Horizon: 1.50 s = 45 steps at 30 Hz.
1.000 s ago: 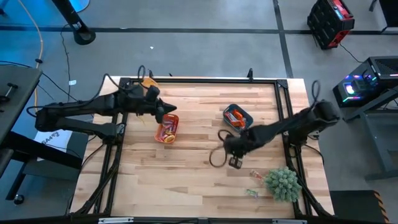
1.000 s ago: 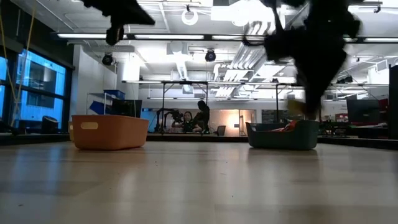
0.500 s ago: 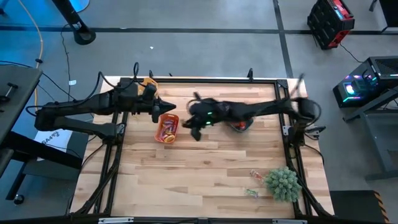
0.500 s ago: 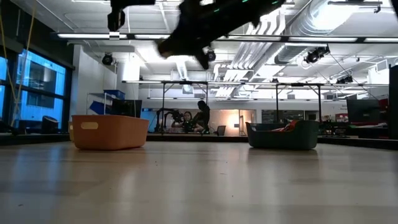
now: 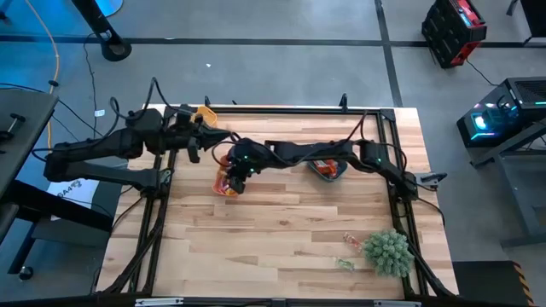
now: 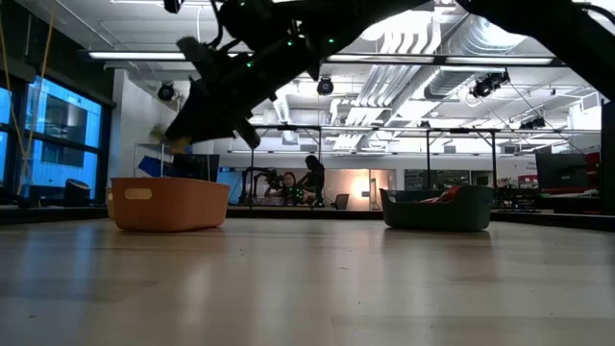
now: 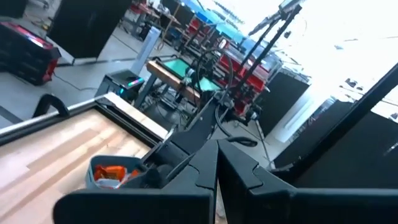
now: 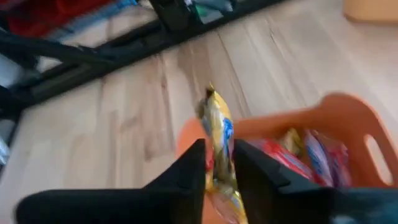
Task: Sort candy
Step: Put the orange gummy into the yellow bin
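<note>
While the right gripper (image 8: pixel 217 163), reaching across the table, pinches a yellow candy (image 8: pixel 219 134) over the orange tray (image 5: pixel 229 176), release should wait until the candy hangs inside the rim. Left gripper (image 7: pixel 217 163) waits closed beside that tray. More candy lies near the plant ball (image 5: pixel 388 252). From above, the arm hides the held candy; the tray's contents blur, probably red and yellow wrappers.

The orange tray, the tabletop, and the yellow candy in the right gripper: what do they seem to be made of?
The orange tray looks like moulded matte plastic: one even colour, rounded rim, cut-out handle slot. The tabletop appears to be light wood, with plank seams and grain. The yellow candy in the right gripper seems wrapped in glossy printed film, crinkled at its end.
</note>
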Available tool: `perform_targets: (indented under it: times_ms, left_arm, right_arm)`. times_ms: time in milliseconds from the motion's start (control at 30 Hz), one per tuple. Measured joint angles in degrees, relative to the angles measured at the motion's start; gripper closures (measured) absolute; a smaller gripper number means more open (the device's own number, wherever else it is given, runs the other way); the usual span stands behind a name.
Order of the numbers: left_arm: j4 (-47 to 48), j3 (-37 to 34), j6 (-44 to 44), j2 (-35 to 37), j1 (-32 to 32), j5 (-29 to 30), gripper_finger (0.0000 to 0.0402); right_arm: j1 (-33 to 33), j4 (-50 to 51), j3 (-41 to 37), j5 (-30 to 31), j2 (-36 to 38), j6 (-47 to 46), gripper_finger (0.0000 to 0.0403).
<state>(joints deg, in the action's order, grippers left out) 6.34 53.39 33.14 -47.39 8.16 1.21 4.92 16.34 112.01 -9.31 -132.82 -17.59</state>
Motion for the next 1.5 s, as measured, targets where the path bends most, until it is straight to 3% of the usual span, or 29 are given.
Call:
perform_targets:
  times_ms: [133,233,333,467,567,733,900,1133,1300,1500]
  left_arm:
    - [0.1,0.0,-0.4,0.9,0.0,1.1,0.0401]
    - [0.3,0.0,-0.9,0.8,0.0,1.1,0.0402]
    - [1.3,0.0,-2.3,0.8,0.0,1.1,0.0402]
    - [7.7,0.0,-3.4,0.8,0.0,2.5,0.0402]
    - [13.9,0.0,-3.3,0.8,0.0,5.1,0.0401]
    - [20.4,-0.1,-2.3,0.7,-0.1,6.7,0.0402]
    - [20.5,-0.1,-3.3,0.1,-0.1,7.1,0.0402]
    - [19.4,-0.1,-3.4,-3.2,0.9,7.2,0.0401]
    - [16.3,-0.1,-3.3,-5.7,1.2,5.7,0.0402]
    - [14.6,-0.1,-3.2,-7.8,1.2,4.9,0.0401]
  right_arm:
    - [0.2,6.8,2.4,3.4,-0.6,5.3,0.0272]
    - [1.0,15.2,5.1,1.4,-0.6,11.2,0.0244]
    - [2.2,28.4,8.6,-3.8,-0.6,16.6,0.0232]
    - [3.6,45.9,9.4,-4.3,0.1,24.1,0.0237]
    - [4.4,53.1,6.2,-5.1,3.2,26.8,0.0253]
    - [4.0,51.6,-7.7,-10.5,14.0,25.7,0.0281]
    - [0.6,43.6,-29.4,-10.9,30.8,13.9,0.0290]
    - [-12.8,28.5,-57.5,-11.0,50.7,-18.7,0.0290]
    - [-23.5,20.5,-66.1,-11.0,53.8,-37.5,0.0290]
    - [-32.0,21.4,-68.9,-10.0,51.1,-49.4,0.0290]
